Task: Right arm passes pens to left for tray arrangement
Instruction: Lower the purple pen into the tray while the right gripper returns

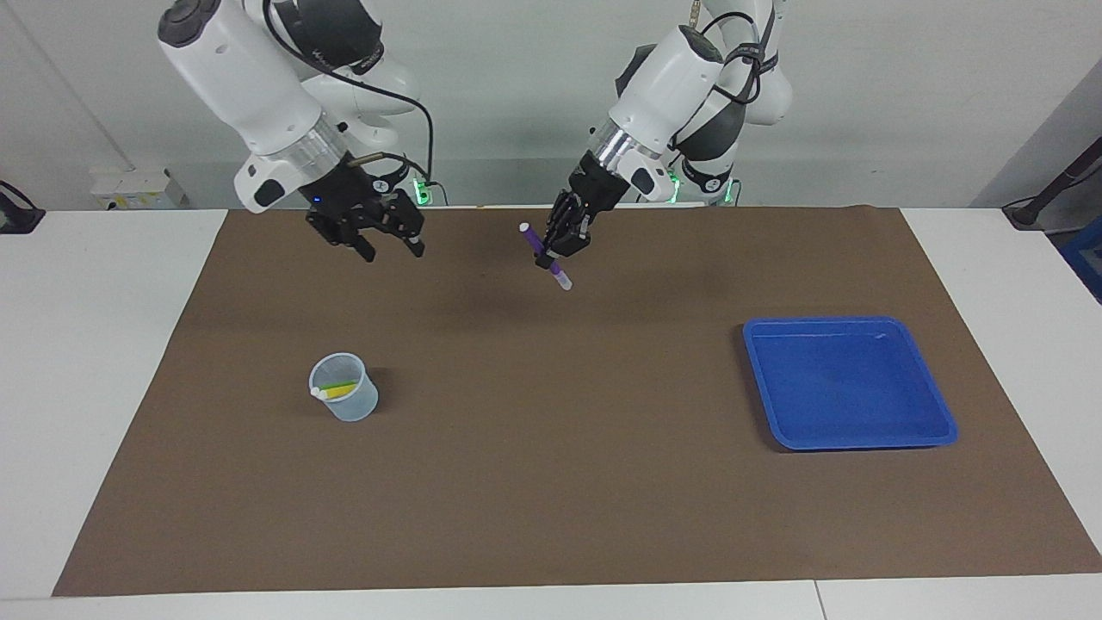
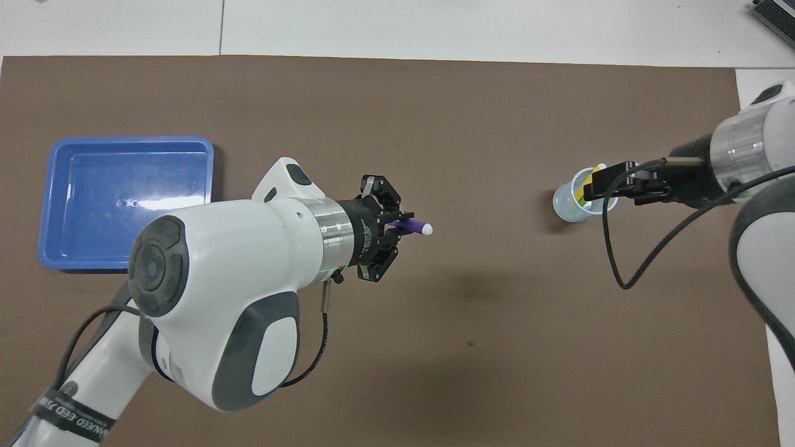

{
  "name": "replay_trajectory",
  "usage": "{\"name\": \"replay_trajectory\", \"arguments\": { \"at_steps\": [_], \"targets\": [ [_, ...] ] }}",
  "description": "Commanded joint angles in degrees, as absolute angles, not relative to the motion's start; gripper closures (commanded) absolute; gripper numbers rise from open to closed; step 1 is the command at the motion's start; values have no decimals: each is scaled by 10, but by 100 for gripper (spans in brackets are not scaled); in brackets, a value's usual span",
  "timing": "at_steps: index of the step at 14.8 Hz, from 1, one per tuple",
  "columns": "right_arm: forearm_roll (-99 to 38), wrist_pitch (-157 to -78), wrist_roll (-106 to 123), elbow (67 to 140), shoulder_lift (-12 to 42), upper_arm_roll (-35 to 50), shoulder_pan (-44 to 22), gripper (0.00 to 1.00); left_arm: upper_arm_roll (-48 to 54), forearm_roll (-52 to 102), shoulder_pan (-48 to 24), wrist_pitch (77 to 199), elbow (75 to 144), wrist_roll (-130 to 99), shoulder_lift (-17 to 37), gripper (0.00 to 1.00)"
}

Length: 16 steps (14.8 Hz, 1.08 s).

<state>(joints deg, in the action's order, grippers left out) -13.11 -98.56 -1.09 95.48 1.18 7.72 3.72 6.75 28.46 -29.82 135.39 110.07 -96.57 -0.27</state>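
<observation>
My left gripper (image 1: 549, 257) is shut on the purple pen (image 1: 531, 238), which hangs tilted in the air over the mat's middle, close to the robots' edge. In the overhead view the purple pen (image 2: 415, 226) sticks out of the left gripper (image 2: 390, 227), pale tip toward the right arm's end. My right gripper (image 1: 392, 250) is open and holds nothing. It hangs over the mat toward the right arm's end, and the overhead view shows the right gripper (image 2: 594, 189) above the cup (image 2: 568, 208). The yellow pen (image 1: 341, 391) and the green pen (image 1: 344, 384) lean inside the cup (image 1: 346, 405). The blue tray (image 1: 848, 387) holds nothing.
A brown mat (image 1: 551, 482) covers most of the white table. The tray (image 2: 93, 239) lies toward the left arm's end and the cup toward the right arm's end, with bare mat between them.
</observation>
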Motion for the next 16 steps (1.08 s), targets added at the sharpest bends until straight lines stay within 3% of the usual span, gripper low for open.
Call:
{"name": "replay_trajectory", "arguments": {
  "at_steps": [1, 8, 16],
  "targets": [
    [-94, -1014, 130, 976, 27, 85, 66, 15, 65, 288, -279, 1288, 1098, -862, -13, 100],
    [-33, -1115, 444, 983, 124, 86, 70, 15, 63, 122, -251, 1144, 1085, -664, -25, 100],
    [-12, -1166, 630, 986, 170, 87, 71, 15, 63, 51, -97, 1068, 1088, -331, -33, 100]
  ]
}}
